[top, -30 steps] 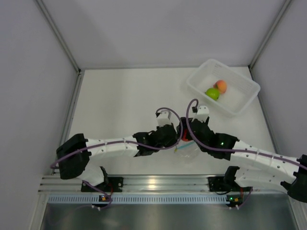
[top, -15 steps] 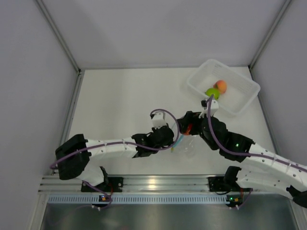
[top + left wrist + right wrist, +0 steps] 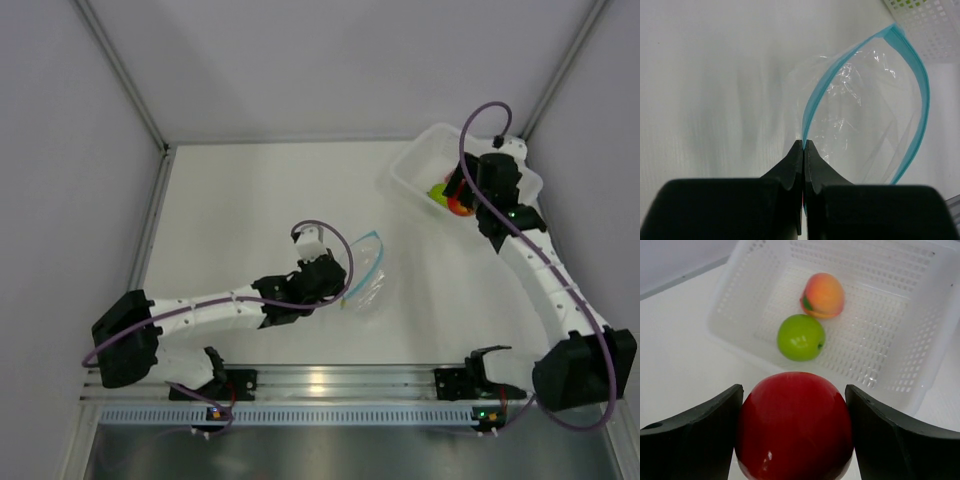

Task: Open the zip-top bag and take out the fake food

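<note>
The clear zip-top bag hangs open from my left gripper above the white table, its blue-teal zip strip curved into a loop. My left gripper is shut on the zip strip at the bag's near end; it shows in the left wrist view with jaws pressed together. My right gripper is shut on the red fruit and holds it above the near-left edge of the white bin. The lime green fruit and the orange-peach fruit lie inside the bin. The bag looks empty.
The white perforated bin stands at the back right by the wall. Grey walls enclose the table on the left, back and right. A metal rail runs along the near edge.
My right gripper carried the red fruit from the bag at table centre to over the bin. My left gripper drew back left with the zip strip, and the bag now hangs open from it.
</note>
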Controlling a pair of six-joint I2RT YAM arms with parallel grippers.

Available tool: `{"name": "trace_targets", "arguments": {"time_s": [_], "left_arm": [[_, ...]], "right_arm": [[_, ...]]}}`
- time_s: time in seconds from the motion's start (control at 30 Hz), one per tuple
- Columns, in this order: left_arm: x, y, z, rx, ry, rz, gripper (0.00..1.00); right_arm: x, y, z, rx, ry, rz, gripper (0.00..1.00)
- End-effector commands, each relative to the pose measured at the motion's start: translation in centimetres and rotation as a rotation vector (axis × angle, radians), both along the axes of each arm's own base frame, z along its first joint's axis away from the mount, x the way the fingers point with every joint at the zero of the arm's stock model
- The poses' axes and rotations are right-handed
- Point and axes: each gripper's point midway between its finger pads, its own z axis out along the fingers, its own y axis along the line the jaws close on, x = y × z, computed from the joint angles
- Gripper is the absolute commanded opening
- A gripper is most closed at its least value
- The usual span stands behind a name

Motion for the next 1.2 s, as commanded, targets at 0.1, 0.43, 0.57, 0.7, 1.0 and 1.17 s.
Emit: {"name": "trace_targets", "arguments": {"time_s": [0.1,0.43,0.57,0.7,1.0,1.17], "left_arm": [[0.1,1.8,1.4,0.022,-0.01,-0.006,0.0],[0.0,7.8,6.7,0.059,-0.08,0.068,0.0],[0.3,12.0,9.0,0.125,-0.119,0.157,0.0],[1.2,15.0,10.2,0.186,-0.137,0.23,0.0],[5.8,19.7,10.1,0.414,-0.109,0.423,0.0],[8.7,21.8,8.9,0.548,-0.078,0.547,0.0]], "right_arm": [[4.8,-4.9,-0.2,0.066,0.029,-0.118,0.5],[10.6,-10.1,-8.2,0.053,0.219,-0.271,0.52],[10.8,-10.6,-10.5,0.021,0.283,-0.282,0.63],[10.8,-10.2,-11.2,0.014,0.323,-0.237,0.82],[9.2,-8.6,-7.2,0.05,0.26,-0.151,0.99],[4.7,-5.5,-2.2,0.058,0.158,-0.008,0.99]]}}
